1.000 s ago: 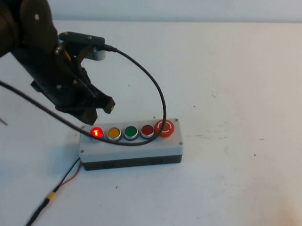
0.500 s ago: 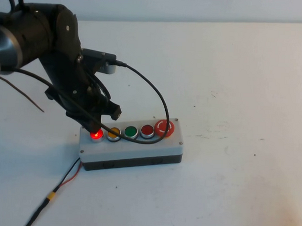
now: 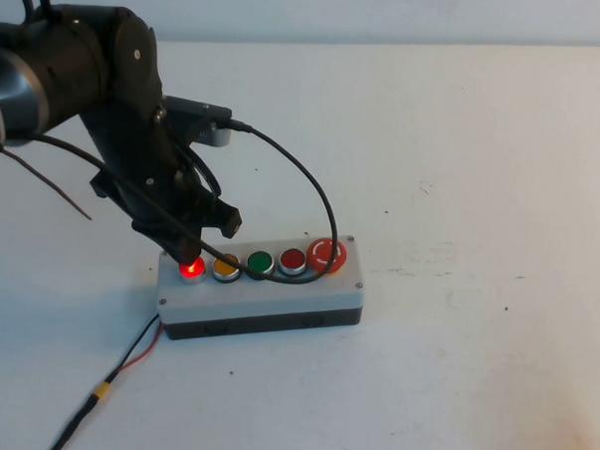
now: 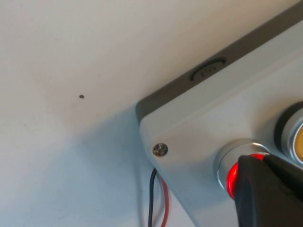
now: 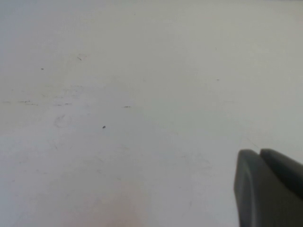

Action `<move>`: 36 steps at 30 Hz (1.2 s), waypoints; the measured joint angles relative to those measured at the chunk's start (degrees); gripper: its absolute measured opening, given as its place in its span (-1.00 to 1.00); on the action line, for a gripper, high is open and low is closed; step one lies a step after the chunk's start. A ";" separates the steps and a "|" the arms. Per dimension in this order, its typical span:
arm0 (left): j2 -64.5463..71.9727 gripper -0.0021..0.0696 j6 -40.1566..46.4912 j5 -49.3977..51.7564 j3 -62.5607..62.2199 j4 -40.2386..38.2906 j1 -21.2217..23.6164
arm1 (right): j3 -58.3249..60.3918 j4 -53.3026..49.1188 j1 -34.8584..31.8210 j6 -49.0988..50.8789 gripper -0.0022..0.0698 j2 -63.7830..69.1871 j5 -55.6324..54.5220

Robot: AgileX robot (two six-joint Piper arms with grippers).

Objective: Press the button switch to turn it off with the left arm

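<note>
The button switch is the small bright-red button with a silver rim at the left end of the grey box; it glows red. My left gripper is shut, its tips resting on the button's top. In the left wrist view the black fingertips cover most of the glowing button. My right gripper is shut over bare white table; it is out of the high view.
The box's row continues with a yellow button, green button, darker red button and large red mushroom button. A black cable loops over the row. Red and black wires leave the box's left end.
My left arm swung in and lowered its shut gripper from behind the box onto the glowing red button; over the last half second it barely moved. The button still glows.
</note>
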 joint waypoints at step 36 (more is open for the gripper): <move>-66.43 -0.95 -3.76 -42.24 50.46 1.56 -0.87 | 0.00 0.00 0.00 0.00 -0.98 0.00 0.00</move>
